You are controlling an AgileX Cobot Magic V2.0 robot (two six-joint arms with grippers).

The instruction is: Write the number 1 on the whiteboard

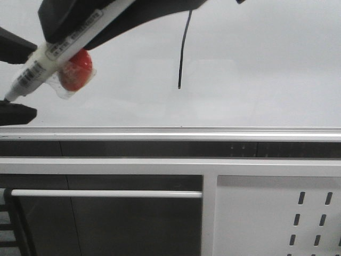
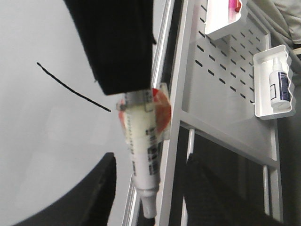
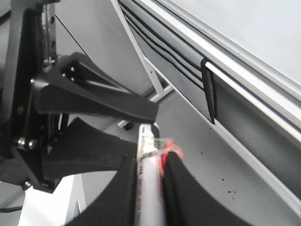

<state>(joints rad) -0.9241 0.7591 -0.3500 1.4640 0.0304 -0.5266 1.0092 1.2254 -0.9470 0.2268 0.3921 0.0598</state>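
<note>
The whiteboard [image 1: 256, 69] fills the upper front view. On it stands the number 1 [image 1: 183, 53], a thin black stroke, also seen in the left wrist view [image 2: 73, 88]. A white marker pen [image 1: 50, 58] with a red taped-on piece [image 1: 76, 72] slants down to the left, clear of the stroke. My right gripper [image 1: 66, 42] reaches in from above and is shut on the pen's barrel [image 3: 150, 188]. My left gripper [image 2: 150, 160] is open, its fingers [image 2: 94, 197] on either side of the pen's tip end [image 2: 146, 207] without touching it.
A silver edge strip [image 1: 170, 130] runs along the whiteboard's lower border. Below it are a white frame with a horizontal rail [image 1: 106, 193] and a grey slotted metal panel [image 1: 277, 213]. White trays on that panel hold a spray bottle [image 2: 280, 85].
</note>
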